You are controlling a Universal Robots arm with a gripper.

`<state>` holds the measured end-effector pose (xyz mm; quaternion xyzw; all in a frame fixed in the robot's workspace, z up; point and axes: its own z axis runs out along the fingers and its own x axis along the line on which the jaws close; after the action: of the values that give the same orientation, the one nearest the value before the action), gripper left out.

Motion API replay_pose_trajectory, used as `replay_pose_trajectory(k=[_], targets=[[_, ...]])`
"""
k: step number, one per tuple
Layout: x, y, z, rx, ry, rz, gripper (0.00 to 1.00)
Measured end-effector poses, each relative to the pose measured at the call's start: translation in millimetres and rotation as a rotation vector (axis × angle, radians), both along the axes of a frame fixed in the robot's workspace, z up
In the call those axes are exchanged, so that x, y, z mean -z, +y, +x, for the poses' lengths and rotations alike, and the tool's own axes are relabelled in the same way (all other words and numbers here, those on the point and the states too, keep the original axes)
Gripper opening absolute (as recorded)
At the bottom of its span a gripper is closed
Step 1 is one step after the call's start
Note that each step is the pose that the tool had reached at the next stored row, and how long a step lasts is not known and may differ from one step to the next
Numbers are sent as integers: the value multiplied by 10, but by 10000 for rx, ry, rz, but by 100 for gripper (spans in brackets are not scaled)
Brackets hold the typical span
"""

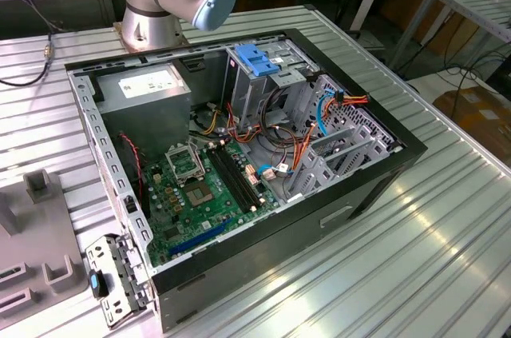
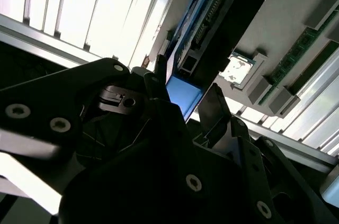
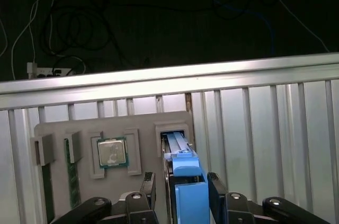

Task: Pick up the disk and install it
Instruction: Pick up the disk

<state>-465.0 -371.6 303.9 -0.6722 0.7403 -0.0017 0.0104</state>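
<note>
One blue-railed disk (image 3: 189, 203) stands edgewise inside the claw (image 3: 181, 177); whether it's clamped, I cannot tell.

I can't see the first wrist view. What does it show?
The end effector straddles a blue-edged disk standing in a slot of a grey holder. The holder lies on a ribbed metal table and also carries a square chip.

Blue-railed disk (image 3: 188, 192), standing on edge
</note>
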Motion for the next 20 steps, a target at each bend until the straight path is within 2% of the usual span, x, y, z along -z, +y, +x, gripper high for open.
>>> replay_pose_trajectory(k=[4, 8, 20], targets=[[64, 1, -3, 0, 37, -1, 51], [88, 0, -3, 1, 38, 6, 51], [99, 26, -3, 1, 38, 8, 51]])
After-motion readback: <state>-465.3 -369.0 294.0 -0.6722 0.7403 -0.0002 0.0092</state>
